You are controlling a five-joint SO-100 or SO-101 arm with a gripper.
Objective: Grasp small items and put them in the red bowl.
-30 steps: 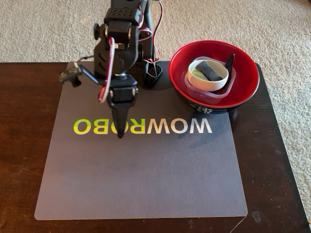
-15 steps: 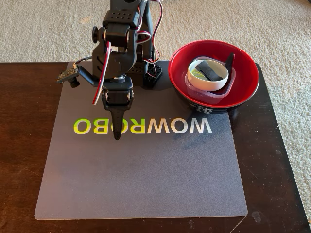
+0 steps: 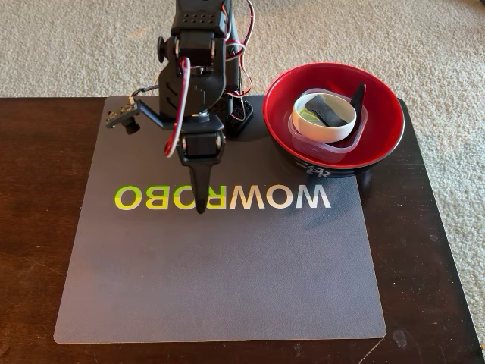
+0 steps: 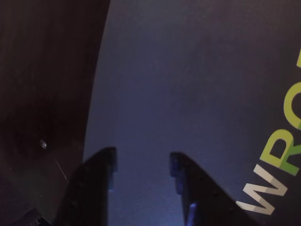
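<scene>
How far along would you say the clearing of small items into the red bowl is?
It looks finished: the clear tub, white dish and a black clip piece sit in the red bowl. The gripper is open and empty above the bare mat. Nothing visible is left.

The mat (image 3: pixel 227 265) reads "WOWROBO", upside down; bowl (image 3: pixel 383 155) marks seem illegible.

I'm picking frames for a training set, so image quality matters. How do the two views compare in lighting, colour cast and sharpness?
Fixed view: evenly lit, sharp, natural colours, with mild gloss inside the large red bowl. Wrist view: dim, blue-tinted and soft; the hand shows as two dark fingers, apart and empty, over the grey opaque mat, with the dark wooden table nearly black.
</scene>
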